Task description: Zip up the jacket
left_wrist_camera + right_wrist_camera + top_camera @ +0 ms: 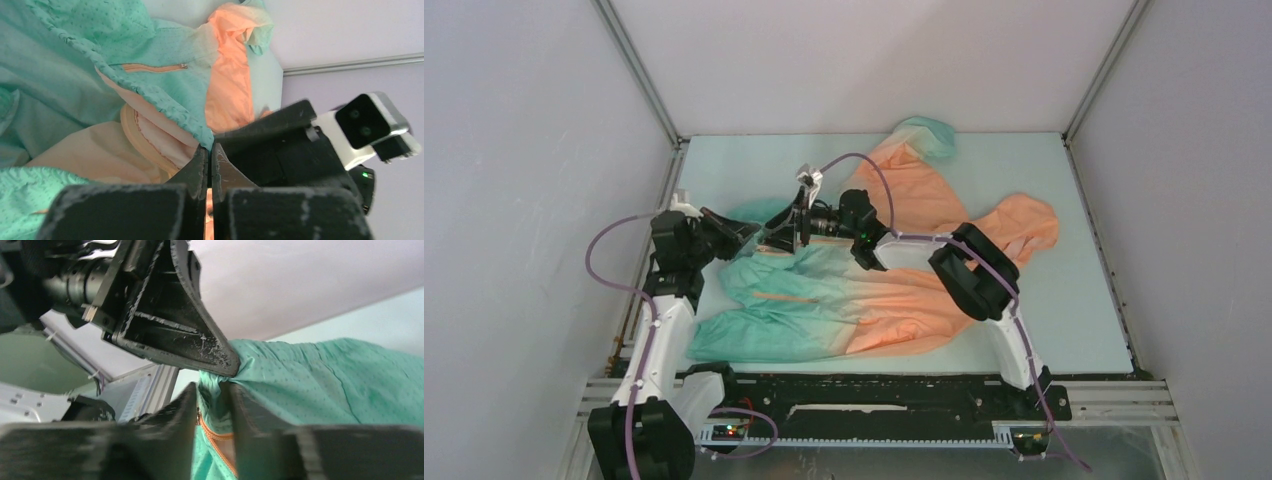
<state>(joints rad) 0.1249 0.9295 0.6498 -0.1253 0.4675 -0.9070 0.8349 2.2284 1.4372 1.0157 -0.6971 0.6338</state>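
The jacket (874, 300) lies spread on the table, teal on the left and orange on the right, its hood (1024, 225) at the right. My left gripper (759, 237) is shut on a teal hem corner (209, 141). My right gripper (786, 235) meets it from the right. In the right wrist view its jaws (212, 395) stand apart, with teal fabric and the orange front zip (212, 437) loose between them. A finger of the left gripper (200, 340) pinches the fabric (325, 380) just above. An orange pocket zip (155, 67) shows on the teal panel.
Grey enclosure walls with metal corner posts (639, 70) close in the pale table (1074, 300) on three sides. A black rail (874, 400) runs along the near edge between the arm bases. A purple cable (864, 160) loops over the right arm.
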